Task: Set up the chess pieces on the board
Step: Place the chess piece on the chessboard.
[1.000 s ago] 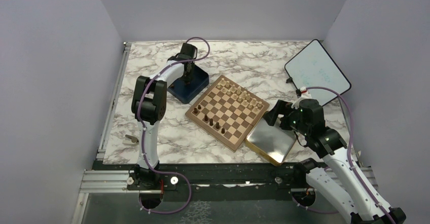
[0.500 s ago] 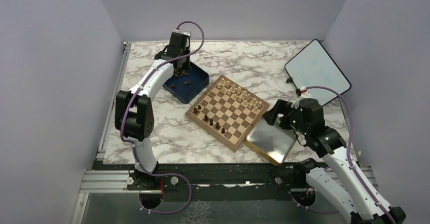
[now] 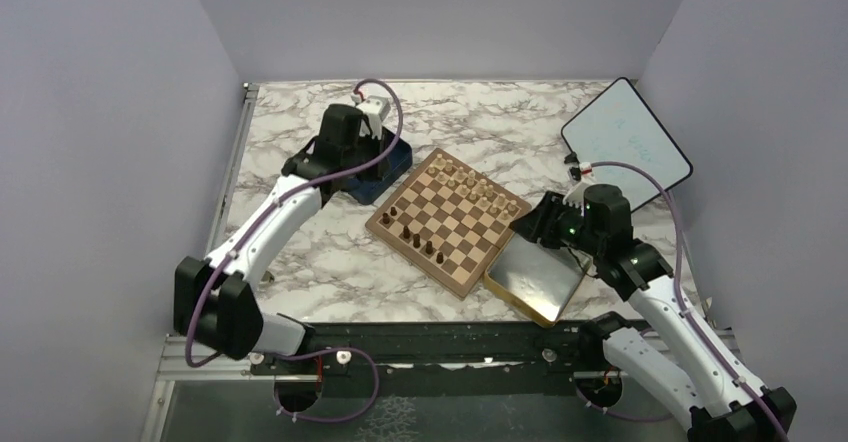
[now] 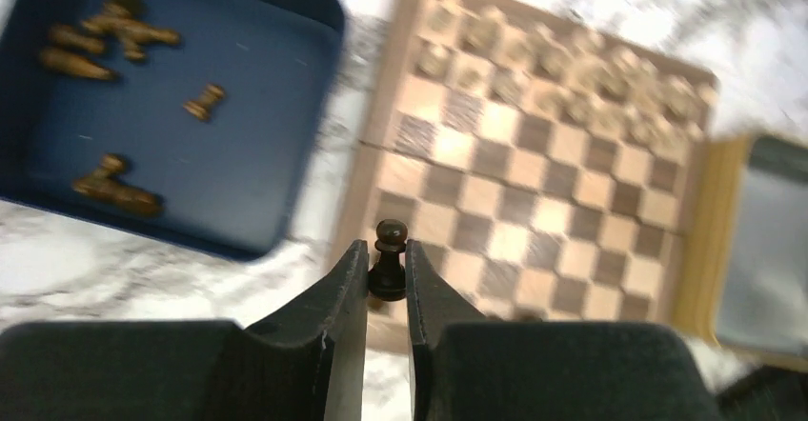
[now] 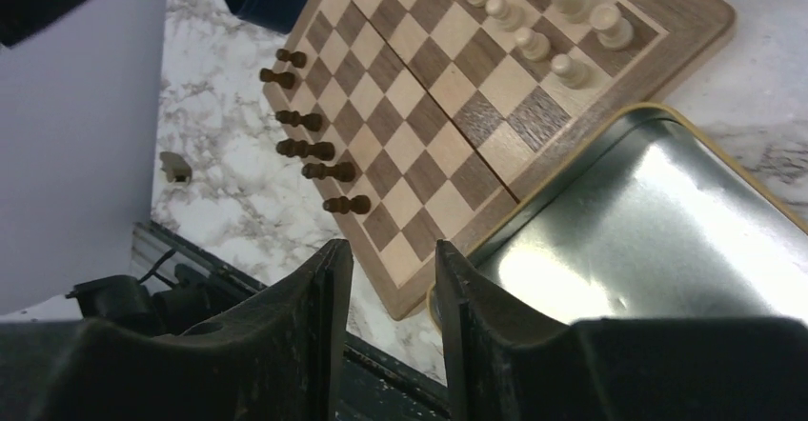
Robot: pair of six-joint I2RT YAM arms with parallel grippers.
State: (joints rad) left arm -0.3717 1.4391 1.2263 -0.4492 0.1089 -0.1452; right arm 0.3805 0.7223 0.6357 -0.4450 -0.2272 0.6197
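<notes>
The board (image 3: 460, 286) lies at the table's middle, also seen in the left wrist view (image 4: 534, 169) and the right wrist view (image 5: 429, 88). Several dark chess pieces (image 3: 406, 232) stand along its near-left side (image 5: 307, 148). My left gripper (image 4: 387, 250) is shut on a dark pawn (image 4: 389, 257), held upright above the board's left edge next to the blue box. My right gripper (image 5: 391, 259) hovers over the board's right edge and the tray's edge, jaws partly apart with nothing between them.
The dark blue box (image 4: 219, 183) left of the board holds several dark pieces (image 4: 112, 185) lying flat. Pale pieces (image 5: 534, 42) line the board's far side. A gold-rimmed metal tray (image 3: 535, 280) touches the board's right edge. A whiteboard (image 3: 625, 142) leans at back right.
The left arm rose out of the blue box and swung toward the board with the pawn. The right gripper's jaws narrowed and it shifted slightly toward the board.
</notes>
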